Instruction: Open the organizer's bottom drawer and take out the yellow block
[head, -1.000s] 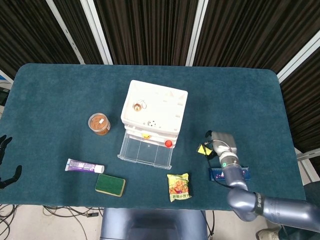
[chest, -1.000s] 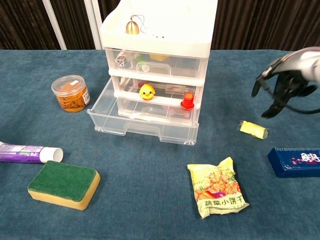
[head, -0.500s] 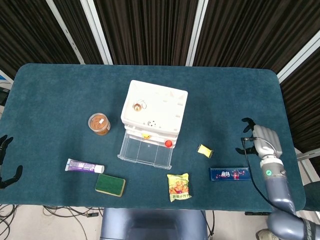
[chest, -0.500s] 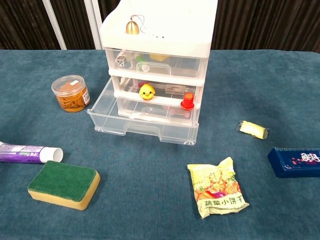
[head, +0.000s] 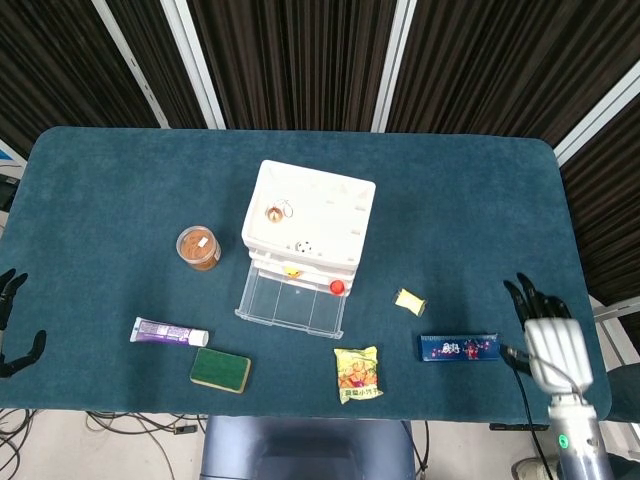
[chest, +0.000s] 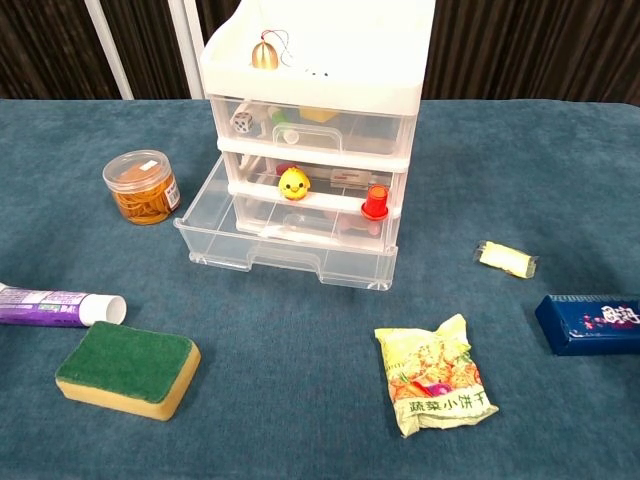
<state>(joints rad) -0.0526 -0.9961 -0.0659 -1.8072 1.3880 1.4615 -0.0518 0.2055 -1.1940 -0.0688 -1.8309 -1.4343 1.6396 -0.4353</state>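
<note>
Bottom drawer (chest: 262, 247): pulled open under the organizer (chest: 318, 110).
Yellow block (chest: 507, 259): on the table, at 3 o'clock from the drawer.
Right hand (head: 549, 336): released, fingers spread, holding nothing.
Left hand (head: 10, 320): edge only, open, holding nothing.

Teal table (head: 120, 190) — organizer (head: 308, 222), yellow block (head: 409, 300), jar (head: 199, 248), tube (head: 169, 332), sponge (head: 220, 369), snack packet (head: 357, 373), blue box (head: 458, 347).

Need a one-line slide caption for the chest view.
Bottom drawer pulled open, yellow block out on the table between organizer and blue box.
</note>
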